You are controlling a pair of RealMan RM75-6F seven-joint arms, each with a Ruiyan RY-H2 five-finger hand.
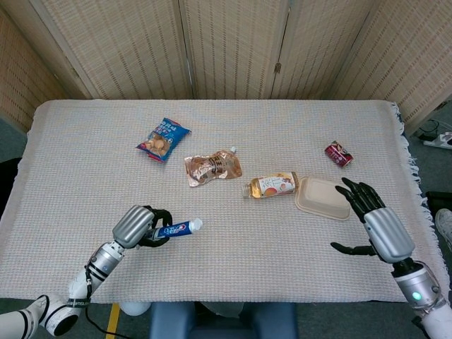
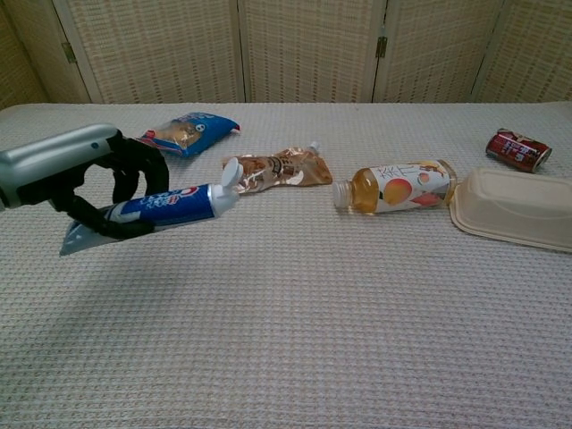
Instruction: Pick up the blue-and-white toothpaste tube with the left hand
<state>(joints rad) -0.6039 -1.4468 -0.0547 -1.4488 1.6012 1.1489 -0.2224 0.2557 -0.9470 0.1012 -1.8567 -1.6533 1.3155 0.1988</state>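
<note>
- The left hand (image 1: 138,227), grey-backed with black fingers, has those fingers wrapped around the blue-and-white toothpaste tube (image 1: 175,229) and grips it near its crimped tail end.
- In the chest view the same left hand (image 2: 85,183) holds the toothpaste tube (image 2: 170,206) clear of the woven off-white tablecloth (image 2: 295,304), the white cap tilted slightly upward and pointing toward the table's middle, the flat grey tail sticking out behind the fingers.
- The tube is over the near-left part of the table, well apart from the other items.
- The right hand (image 1: 374,222) hovers over the near-right part of the table with its fingers spread and nothing in them; its fingertips are high above the table, well clear of the beige lidded plastic food box (image 1: 323,198).
- Just beside that box lies a clear bottle of amber drink with a peach label (image 1: 271,186), on its side, its base end close to the box.
- Near the bottle sits a brown foil spouted pouch (image 1: 212,167), lying flat.
- Farther back on the left lies a blue snack bag (image 1: 163,139).
- A crushed dark red can (image 1: 338,154) lies toward the far right.
- Behind the table stands a woven folding screen (image 1: 233,46).
</note>
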